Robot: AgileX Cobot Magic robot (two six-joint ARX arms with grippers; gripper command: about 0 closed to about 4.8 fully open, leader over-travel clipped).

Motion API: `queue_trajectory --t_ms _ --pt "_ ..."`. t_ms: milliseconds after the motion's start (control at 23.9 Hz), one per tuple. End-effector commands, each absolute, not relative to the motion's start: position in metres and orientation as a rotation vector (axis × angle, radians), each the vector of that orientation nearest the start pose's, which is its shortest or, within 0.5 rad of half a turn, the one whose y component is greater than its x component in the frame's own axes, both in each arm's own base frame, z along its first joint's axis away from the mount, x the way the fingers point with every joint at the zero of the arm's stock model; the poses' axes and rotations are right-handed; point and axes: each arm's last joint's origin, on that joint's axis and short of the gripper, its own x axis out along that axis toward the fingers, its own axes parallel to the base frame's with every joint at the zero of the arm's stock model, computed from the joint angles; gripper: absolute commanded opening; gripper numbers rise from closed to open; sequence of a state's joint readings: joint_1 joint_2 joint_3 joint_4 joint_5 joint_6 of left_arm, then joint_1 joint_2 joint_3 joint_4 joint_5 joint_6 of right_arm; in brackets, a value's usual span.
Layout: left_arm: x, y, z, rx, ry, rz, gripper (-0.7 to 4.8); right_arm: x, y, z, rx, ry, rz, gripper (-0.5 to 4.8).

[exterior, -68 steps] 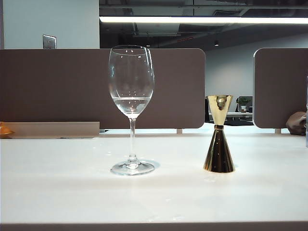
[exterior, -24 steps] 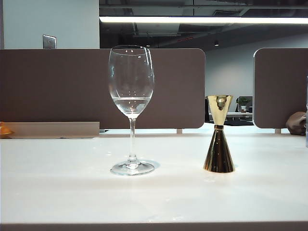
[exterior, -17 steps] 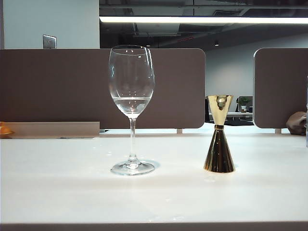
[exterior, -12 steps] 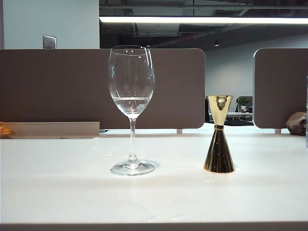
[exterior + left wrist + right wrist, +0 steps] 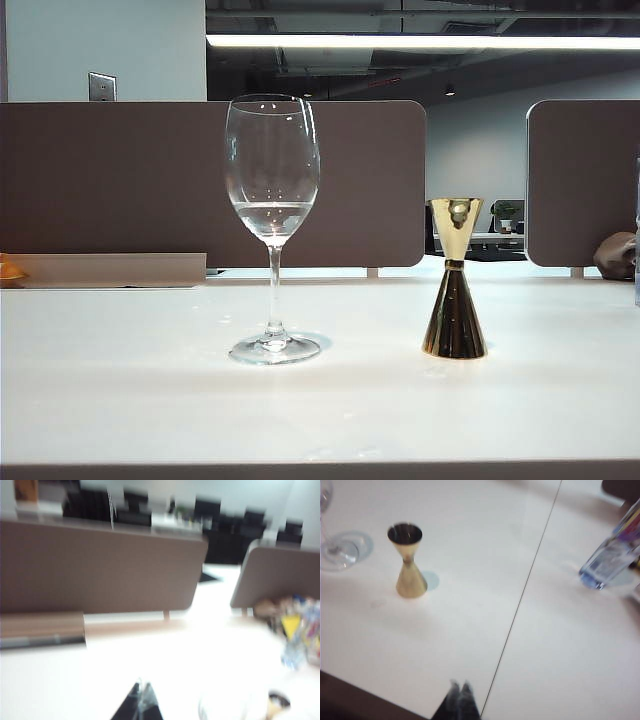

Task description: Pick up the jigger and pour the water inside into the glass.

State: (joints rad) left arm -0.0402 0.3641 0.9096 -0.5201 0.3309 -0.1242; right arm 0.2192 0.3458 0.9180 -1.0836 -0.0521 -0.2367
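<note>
Standing upright on the white table [image 5: 120,400], the gold hourglass jigger [image 5: 455,280] sits well right of the stemmed glass [image 5: 273,225], which holds a shallow pool of water [image 5: 272,212]. Only the right wrist view shows a plastic bottle [image 5: 612,555] and the right gripper [image 5: 460,696], jaws together, well apart from the jigger. The blurred left gripper [image 5: 141,702] also looks closed.

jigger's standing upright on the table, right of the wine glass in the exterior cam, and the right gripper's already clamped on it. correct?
Not quite. The jigger does stand upright on the table, right of the wine glass, but nothing grips it. The right wrist view shows the right gripper shut on nothing, well short of the jigger; the exterior view shows no gripper near it.
</note>
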Motion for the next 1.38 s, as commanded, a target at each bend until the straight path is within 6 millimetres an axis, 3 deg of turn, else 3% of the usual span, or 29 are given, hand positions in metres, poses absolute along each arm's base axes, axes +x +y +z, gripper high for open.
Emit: queue_trajectory --t_ms 42,251,669,878,1087,1379 --pt "0.067 -0.013 0.368 -0.052 0.145 -0.403 0.02 0.057 0.016 0.332 -0.262 0.519 0.387 -0.08" --pt "0.079 -0.014 0.362 -0.072 0.236 -0.401 0.02 0.095 0.026 0.334 -0.242 0.54 0.442 -0.08" --pt "0.074 -0.015 0.359 -0.084 0.261 -0.467 0.02 0.168 0.058 0.315 -0.189 0.561 0.574 -0.09" --pt "0.048 -0.014 0.362 -0.069 0.176 -0.466 -0.02 0.174 0.077 0.286 -0.222 0.436 0.632 -0.09" --pt "0.017 -0.013 0.359 -0.053 0.107 -0.466 -0.03 0.175 0.079 0.256 -0.192 0.405 0.639 -0.09" --pt "0.004 -0.012 0.353 -0.059 0.121 -0.466 -0.03 0.176 0.079 0.235 -0.146 0.362 0.629 -0.05"
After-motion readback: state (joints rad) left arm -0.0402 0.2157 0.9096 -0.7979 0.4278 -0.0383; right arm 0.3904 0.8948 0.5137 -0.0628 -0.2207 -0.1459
